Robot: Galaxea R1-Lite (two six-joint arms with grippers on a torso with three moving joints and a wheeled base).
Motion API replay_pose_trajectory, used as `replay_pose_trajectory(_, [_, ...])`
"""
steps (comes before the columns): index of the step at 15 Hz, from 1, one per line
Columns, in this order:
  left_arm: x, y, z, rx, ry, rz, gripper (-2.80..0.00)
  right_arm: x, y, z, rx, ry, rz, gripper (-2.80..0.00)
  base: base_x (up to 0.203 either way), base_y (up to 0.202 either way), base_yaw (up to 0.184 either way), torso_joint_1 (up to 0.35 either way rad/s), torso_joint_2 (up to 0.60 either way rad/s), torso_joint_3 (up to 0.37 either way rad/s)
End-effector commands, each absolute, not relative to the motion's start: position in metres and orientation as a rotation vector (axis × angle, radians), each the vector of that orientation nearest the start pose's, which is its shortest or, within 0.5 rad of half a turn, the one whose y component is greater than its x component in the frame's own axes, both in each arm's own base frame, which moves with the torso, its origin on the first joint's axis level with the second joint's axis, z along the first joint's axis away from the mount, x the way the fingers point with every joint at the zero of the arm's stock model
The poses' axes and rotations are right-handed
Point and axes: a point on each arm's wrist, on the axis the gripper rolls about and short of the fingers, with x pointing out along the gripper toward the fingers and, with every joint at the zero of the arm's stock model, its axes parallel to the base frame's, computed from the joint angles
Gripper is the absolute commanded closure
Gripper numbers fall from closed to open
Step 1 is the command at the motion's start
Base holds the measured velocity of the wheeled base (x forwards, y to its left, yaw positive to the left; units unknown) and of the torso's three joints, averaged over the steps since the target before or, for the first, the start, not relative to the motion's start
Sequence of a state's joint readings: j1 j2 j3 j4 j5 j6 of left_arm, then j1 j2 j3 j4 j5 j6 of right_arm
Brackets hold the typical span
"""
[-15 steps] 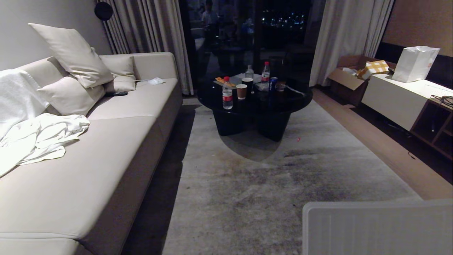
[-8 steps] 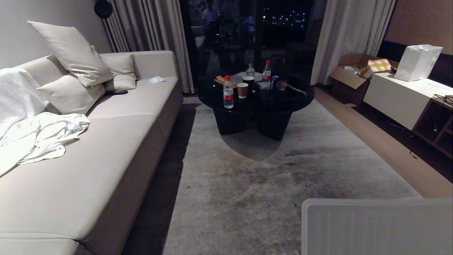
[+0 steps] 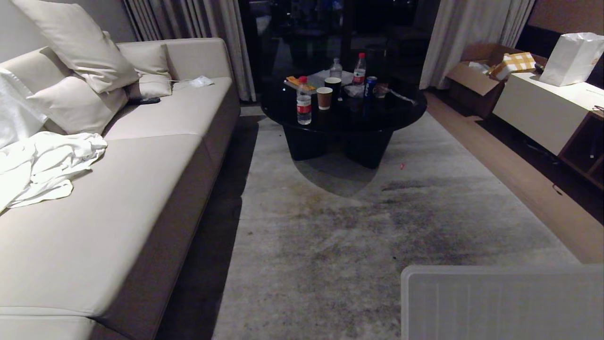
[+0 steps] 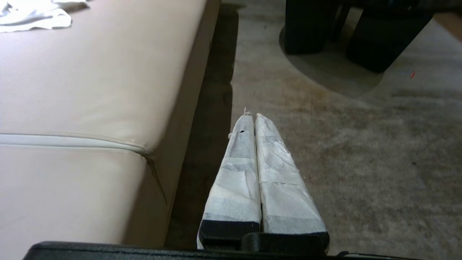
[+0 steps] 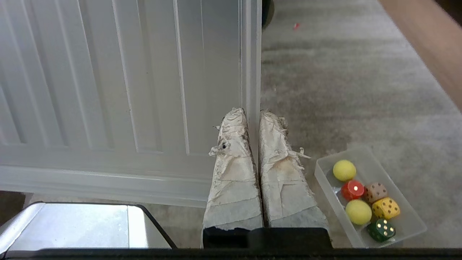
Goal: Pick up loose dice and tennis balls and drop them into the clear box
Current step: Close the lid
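Dice and balls sit together in the clear box (image 5: 368, 196) at the lower right of the right wrist view: two tennis balls (image 5: 344, 170), a red die (image 5: 352, 190), a tan die (image 5: 376, 191), a yellow die (image 5: 386, 208) and a green die (image 5: 381, 230). The right gripper (image 5: 253, 117) is shut and empty, over the edge of the whitish ribbed lid (image 5: 119, 90). The left gripper (image 4: 252, 117), closed and empty, hangs over the carpet (image 4: 361, 144) beside the sofa (image 4: 90, 90). At upper right of the head view, an open cardboard carton (image 3: 476, 78) holds a checked cloth (image 3: 517, 62).

A: The whitish ribbed flat lid (image 3: 502, 302) runs off the head view's lower right corner.
B: And that tiny red speck (image 3: 402, 166) on the grey carpet (image 3: 330, 245)? Too small to tell.
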State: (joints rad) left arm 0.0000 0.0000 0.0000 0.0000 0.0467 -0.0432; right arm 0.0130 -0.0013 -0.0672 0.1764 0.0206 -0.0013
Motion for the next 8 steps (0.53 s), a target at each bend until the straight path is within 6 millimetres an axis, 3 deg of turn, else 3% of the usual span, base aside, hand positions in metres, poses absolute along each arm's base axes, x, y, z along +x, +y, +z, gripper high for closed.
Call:
replay_pose_trajectory(1, [-0.0226, 0.0011, 0.0751, -0.043, 0.002, 0.048, 0.00, -0.0288, 0.0001, 0.0754, -0.001, 0.112, 0.034, 0.00, 0.000, 0.000, 0.000, 0.002, 0.00, -0.204])
replay_pose_trajectory(8, [-0.0226, 0.0010, 0.0751, -0.032, 0.002, 0.045, 0.00, -0.0289, 0.0001, 0.0759, -0.001, 0.109, 0.035, 0.00, 0.000, 0.000, 0.000, 0.002, 0.00, -0.197])
